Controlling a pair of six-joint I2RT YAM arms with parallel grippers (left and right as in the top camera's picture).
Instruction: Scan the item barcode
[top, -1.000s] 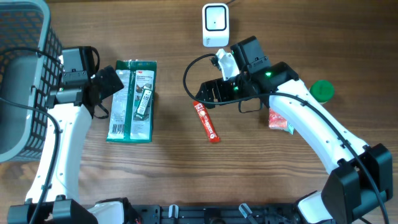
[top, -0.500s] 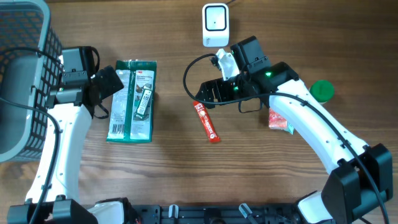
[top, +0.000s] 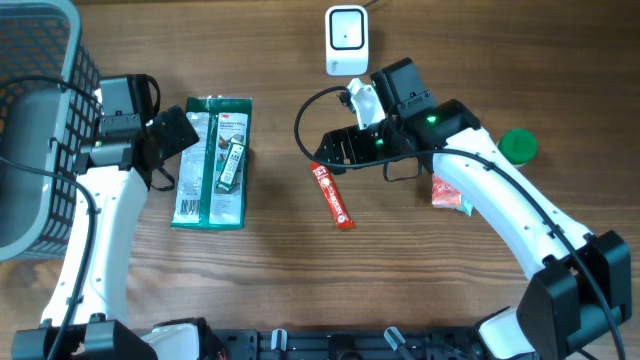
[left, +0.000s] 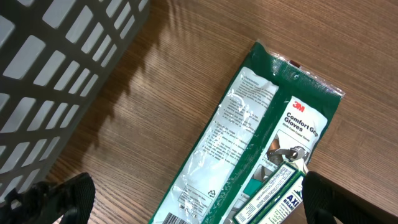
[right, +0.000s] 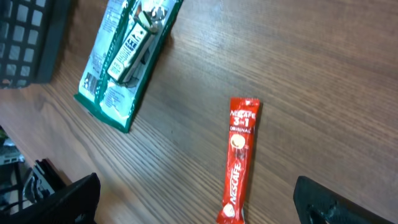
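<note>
Red Nescafé stick (top: 332, 196) lies diagonally, far end beside the spread right hand (top: 322, 152); left hand (top: 182, 150) spread too.

a green pack of gloves (left: 249, 143) lies slanted on the wooden counter (left: 174, 81), a grey basket (left: 50, 68) near it, upper left. the left pincer (left: 205, 199) gapes wide beside the pack's upper half.

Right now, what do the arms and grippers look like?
The left arm and right arm are white shells with black joints; the left gripper and right gripper are black. A black cable loops by the right wrist, beside a green light.
</note>
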